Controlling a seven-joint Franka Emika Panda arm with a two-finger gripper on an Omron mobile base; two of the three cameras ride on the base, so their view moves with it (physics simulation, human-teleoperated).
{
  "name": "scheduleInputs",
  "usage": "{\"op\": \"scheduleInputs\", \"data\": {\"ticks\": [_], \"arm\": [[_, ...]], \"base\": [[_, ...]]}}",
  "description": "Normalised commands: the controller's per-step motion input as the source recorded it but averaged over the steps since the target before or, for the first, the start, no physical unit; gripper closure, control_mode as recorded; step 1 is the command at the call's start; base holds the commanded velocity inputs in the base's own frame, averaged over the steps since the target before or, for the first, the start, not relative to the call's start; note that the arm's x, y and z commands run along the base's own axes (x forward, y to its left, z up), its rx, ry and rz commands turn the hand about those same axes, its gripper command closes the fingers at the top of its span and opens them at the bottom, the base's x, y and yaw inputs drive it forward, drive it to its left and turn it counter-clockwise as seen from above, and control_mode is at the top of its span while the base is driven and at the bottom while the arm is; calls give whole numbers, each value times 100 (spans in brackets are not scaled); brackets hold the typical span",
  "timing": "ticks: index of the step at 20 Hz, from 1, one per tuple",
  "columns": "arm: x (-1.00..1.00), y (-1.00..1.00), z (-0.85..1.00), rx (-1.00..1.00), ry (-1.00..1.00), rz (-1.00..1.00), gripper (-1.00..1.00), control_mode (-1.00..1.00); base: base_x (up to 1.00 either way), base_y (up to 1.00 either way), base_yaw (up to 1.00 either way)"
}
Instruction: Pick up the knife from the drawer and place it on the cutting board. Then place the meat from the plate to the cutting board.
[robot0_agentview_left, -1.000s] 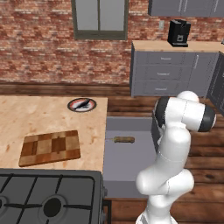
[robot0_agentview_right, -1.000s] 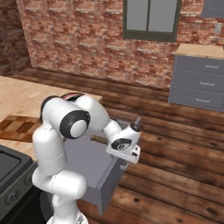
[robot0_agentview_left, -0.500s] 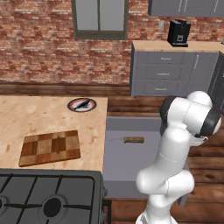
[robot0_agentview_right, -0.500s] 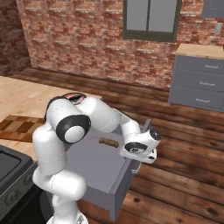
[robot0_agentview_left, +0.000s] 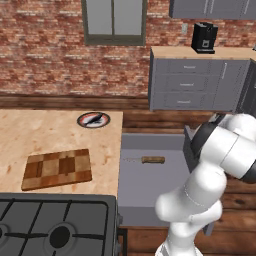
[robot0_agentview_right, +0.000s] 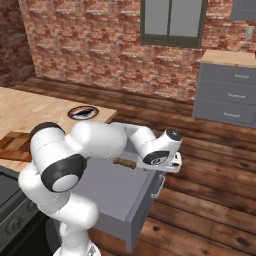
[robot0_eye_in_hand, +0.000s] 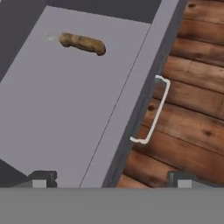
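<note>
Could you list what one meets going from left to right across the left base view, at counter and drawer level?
cutting board → plate holding the meat → knife in the open drawer

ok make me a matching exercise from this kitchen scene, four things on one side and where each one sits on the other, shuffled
Things:
1. knife
2. meat
3. cutting board
4. coffee machine

Places:
A. on the grey cabinet by the brick wall
B. on the round plate
C. inside the open drawer
D. flat on the wooden counter, behind the stove

Pairs: 1-C, 2-B, 3-D, 4-A
</note>
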Motion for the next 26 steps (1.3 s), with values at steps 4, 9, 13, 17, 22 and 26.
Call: {"op": "scheduleInputs", "data": {"ticks": [4, 9, 13, 17, 22, 26], "arm": [[9, 31, 43, -10, 13, 0, -100, -100], [2, 22, 18, -3, 16, 0, -100, -100], [0, 16, 1, 0, 10, -1, -100, -100], [5, 18, 4, 0, 12, -9, -100, -100], [7, 20, 2, 0, 6, -18, -100, -100], [4, 28, 0, 0, 0, -24, -100, -100]], "base": [[0, 0, 0], [0, 0, 0], [0, 0, 0], [0, 0, 0], [0, 0, 0], [0, 0, 0]]}}
